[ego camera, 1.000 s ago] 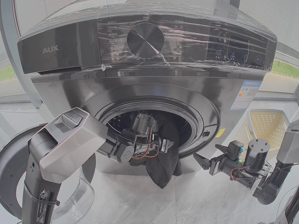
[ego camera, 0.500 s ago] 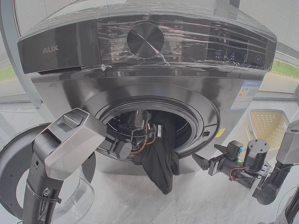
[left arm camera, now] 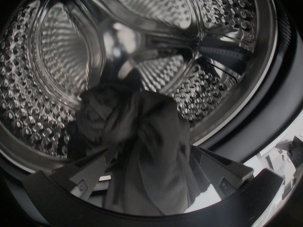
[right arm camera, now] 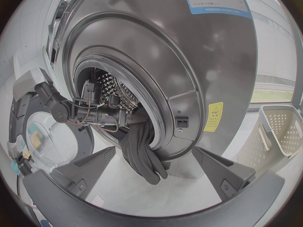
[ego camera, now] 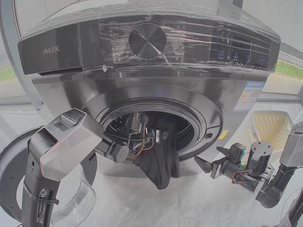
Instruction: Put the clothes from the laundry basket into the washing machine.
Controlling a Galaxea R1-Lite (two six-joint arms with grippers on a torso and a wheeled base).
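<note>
- Your washing machine (ego camera: 72, 92) stands straight ahead. Its round door (ego camera: 12, 164) is swung open on the robot's left side.
- The task's thing, a black garment (ego camera: 159, 164), lies half in and half out. Its upper part is bunched inside the steel drum (left arm camera: 47, 63). The rest drapes over the lower lip of the opening and hangs down the front panel toward the floor (ego camera: 189, 202).
- Your left arm reaches in through the opening, and the left claw (left arm camera: 151, 150) sits just inside the drum's mouth.
- In the left wrist view the left claw's two fingers (left arm camera: 85, 174) stand apart. The cloth runs between them, and its folds lie behind their tips. You cannot tell from these views whether the cloth presses on either finger.
- Your right claw (ego camera: 210, 157) hangs outside the machine, low and to the right of the opening. It points toward the front panel. Its fingers are spread apart with nothing between them, and it touches neither the garment nor the machine.
- The laundry basket (ego camera: 271, 126), cream with a perforated wall, stands on the floor just beside the machine's right side, behind your right arm. Its inside is only partly in view, so you cannot tell whether it holds any clothes.
</note>
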